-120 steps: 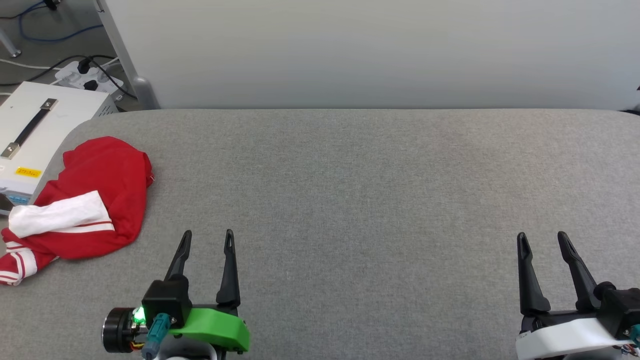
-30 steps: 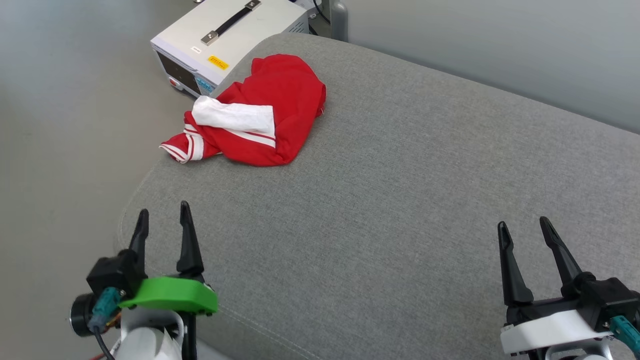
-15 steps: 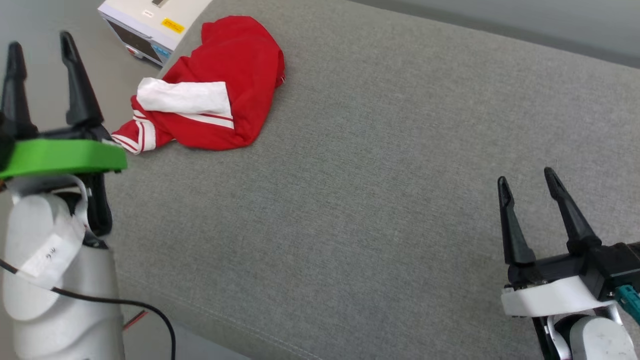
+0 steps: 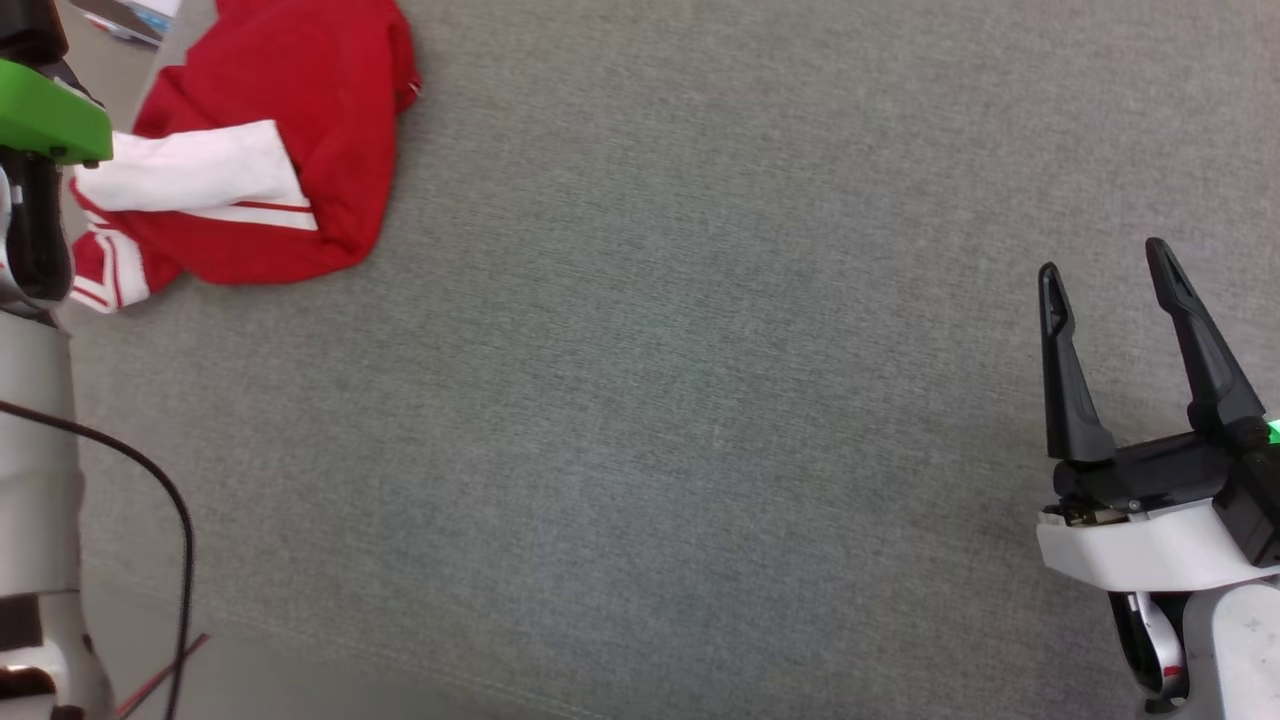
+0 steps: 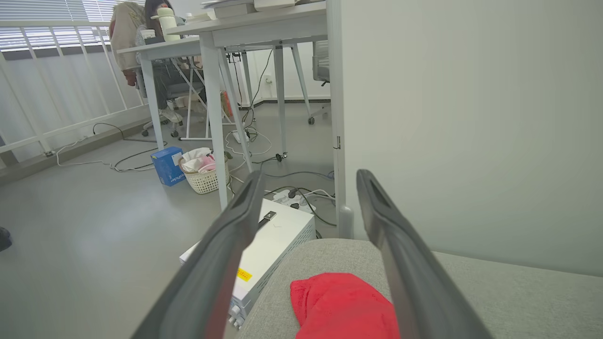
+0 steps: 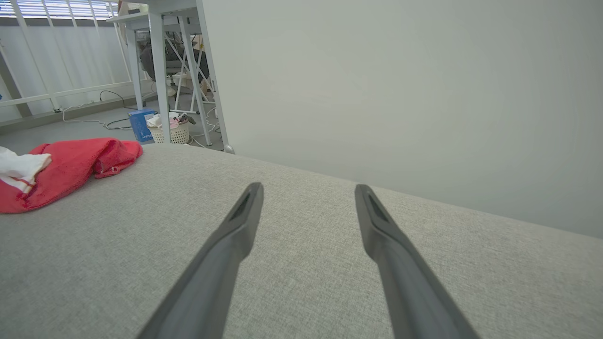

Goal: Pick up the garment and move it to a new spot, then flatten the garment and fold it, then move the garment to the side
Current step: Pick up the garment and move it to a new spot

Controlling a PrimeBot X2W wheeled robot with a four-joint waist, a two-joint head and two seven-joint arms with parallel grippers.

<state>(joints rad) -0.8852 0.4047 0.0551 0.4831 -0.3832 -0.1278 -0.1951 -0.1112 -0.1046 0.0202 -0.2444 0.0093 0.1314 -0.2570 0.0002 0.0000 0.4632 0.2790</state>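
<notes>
The garment (image 4: 300, 80) lies crumpled at ten o'clock on the grey counter (image 4: 700, 400), a white sleeve (image 4: 190, 170) across its red cloth. My left gripper (image 5: 308, 176) is spread wide and empty, pointing level, high above the counter by the garment. My right gripper (image 4: 1103, 258), equally wide and empty, hovers over bare counter at four o'clock, well apart from the garment.

The head camera has turned left and tipped down, bringing the garment (image 4: 270, 150) to that view's upper left corner. The left hand (image 5: 308, 176) has lifted and reached forward, from the tabletop's (image 4: 700, 400) front edge to the garment's left side.
</notes>
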